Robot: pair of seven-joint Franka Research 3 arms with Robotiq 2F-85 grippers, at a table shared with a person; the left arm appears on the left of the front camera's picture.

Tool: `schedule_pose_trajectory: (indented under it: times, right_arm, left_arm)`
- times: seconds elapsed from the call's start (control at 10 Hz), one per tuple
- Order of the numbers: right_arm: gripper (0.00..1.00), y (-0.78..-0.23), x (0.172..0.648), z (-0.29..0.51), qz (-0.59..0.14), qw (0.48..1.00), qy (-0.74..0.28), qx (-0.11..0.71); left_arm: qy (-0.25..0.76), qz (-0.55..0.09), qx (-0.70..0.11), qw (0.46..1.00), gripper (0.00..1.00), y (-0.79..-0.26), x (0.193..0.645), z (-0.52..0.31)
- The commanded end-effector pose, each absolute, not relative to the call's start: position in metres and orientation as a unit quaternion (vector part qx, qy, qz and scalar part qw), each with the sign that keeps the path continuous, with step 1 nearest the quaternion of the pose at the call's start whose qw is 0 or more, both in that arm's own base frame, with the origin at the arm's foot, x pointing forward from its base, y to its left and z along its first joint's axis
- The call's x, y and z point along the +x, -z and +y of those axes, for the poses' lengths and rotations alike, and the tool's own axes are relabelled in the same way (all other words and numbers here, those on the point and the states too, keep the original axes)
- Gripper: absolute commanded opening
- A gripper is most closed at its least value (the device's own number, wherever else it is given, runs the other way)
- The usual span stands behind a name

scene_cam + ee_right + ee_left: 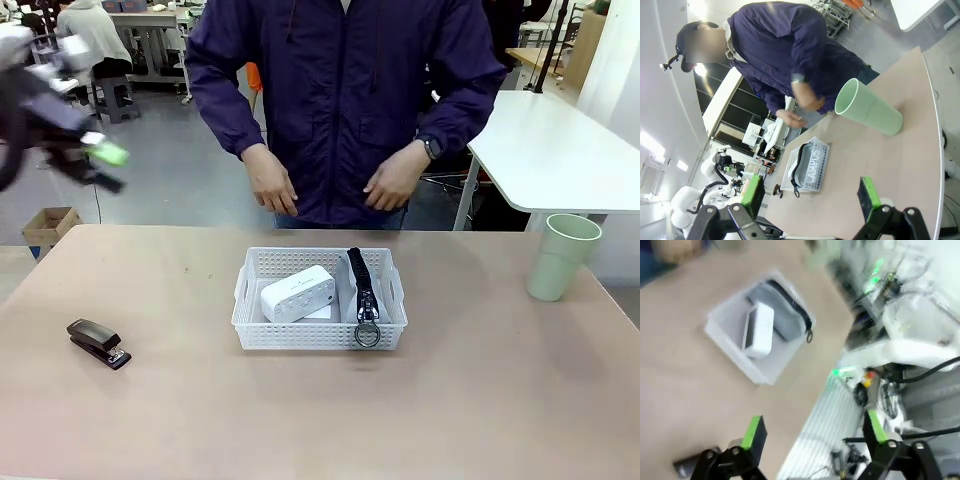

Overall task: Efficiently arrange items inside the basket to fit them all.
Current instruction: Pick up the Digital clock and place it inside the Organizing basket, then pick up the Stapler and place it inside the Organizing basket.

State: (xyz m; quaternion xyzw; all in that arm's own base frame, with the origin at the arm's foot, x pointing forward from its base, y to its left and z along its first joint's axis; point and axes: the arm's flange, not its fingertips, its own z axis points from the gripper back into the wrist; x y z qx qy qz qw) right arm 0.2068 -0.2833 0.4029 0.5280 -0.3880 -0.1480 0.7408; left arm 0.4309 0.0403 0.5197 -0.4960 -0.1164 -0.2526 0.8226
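The white lattice basket stands mid-table. A small white box lies in its left half. The grey pouch stands on edge in its right half, and its metal ring hangs over the front rim. On the table's left lies the black stapler. The pale green cup stands upright at the far right. My left gripper is blurred, open, high above the table's left end. In the left wrist view it is open with the basket and the box ahead of it. My right gripper is open and empty.
A person in a dark blue jacket stands at the far edge, with both hands held above the table behind the basket. A white side table stands beyond the cup. A cardboard box sits on the floor at far left.
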Motion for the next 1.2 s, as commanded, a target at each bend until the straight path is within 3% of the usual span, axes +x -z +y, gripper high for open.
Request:
schedule_pose_trajectory:
  times: [0.0, 0.2, 0.3, 1.1]
  right_arm:
    - [1.00, -0.405, 0.208, -0.284, -0.405, 0.735, 0.139, 0.526]
    - [1.00, -0.405, 0.208, -0.284, -0.405, 0.735, 0.139, 0.526]
    - [1.00, -0.405, 0.208, -0.284, -0.405, 0.735, 0.139, 0.526]
    - [1.00, -0.405, 0.208, -0.284, -0.405, 0.735, 0.139, 0.526]
  left_arm:
    - [0.119, -0.152, -0.588, 0.785, 1.00, -0.472, 0.433, 0.126]
    - [0.050, -0.206, -0.709, 0.672, 1.00, -0.398, 0.416, 0.192]
    - [0.115, -0.135, -0.591, 0.787, 1.00, -0.460, 0.405, 0.162]
    - [0.115, -0.135, -0.591, 0.787, 1.00, -0.460, 0.405, 0.162]
